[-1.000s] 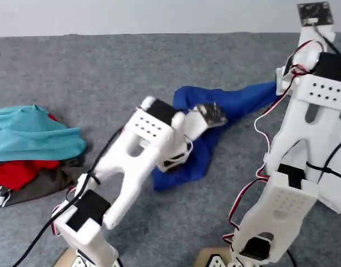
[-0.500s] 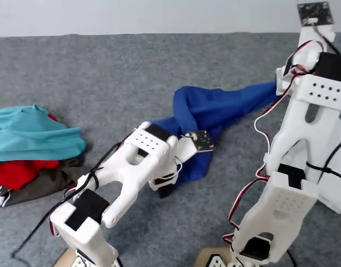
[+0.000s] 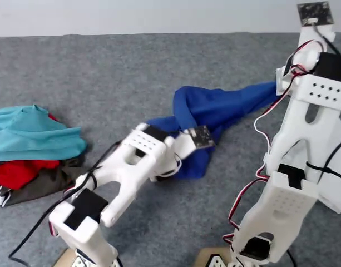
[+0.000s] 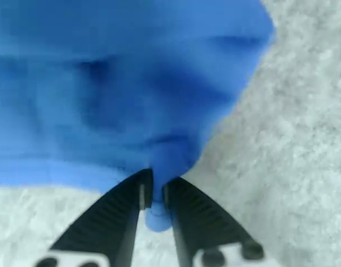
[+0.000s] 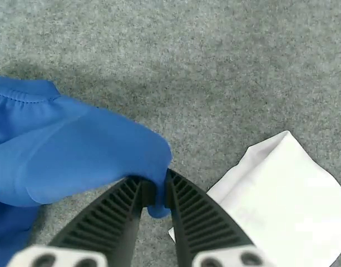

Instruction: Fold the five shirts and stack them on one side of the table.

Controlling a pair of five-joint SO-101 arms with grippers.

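Note:
A blue shirt (image 3: 215, 111) lies bunched across the middle of the grey table, stretched between both arms. My left gripper (image 4: 153, 192) is shut on a pinch of the blue shirt (image 4: 131, 100) at its near end, low by the carpet. My right gripper (image 5: 154, 194) is shut on the far end of the blue shirt (image 5: 75, 156), a sleeve-like corner held above the table. In the high view the left arm (image 3: 137, 167) reaches in from the front, and the right arm (image 3: 304, 139) stands at the right.
A pile of shirts sits at the left edge: teal (image 3: 34, 136) on top, red (image 3: 14, 172) and a dark one (image 3: 42, 186) beneath. A folded white shirt (image 5: 276, 200) lies on the carpet near the right gripper. Bare carpet stretches across the back.
My left arm has lowered, and its gripper has closed on the blue shirt's near end. The right arm has held still.

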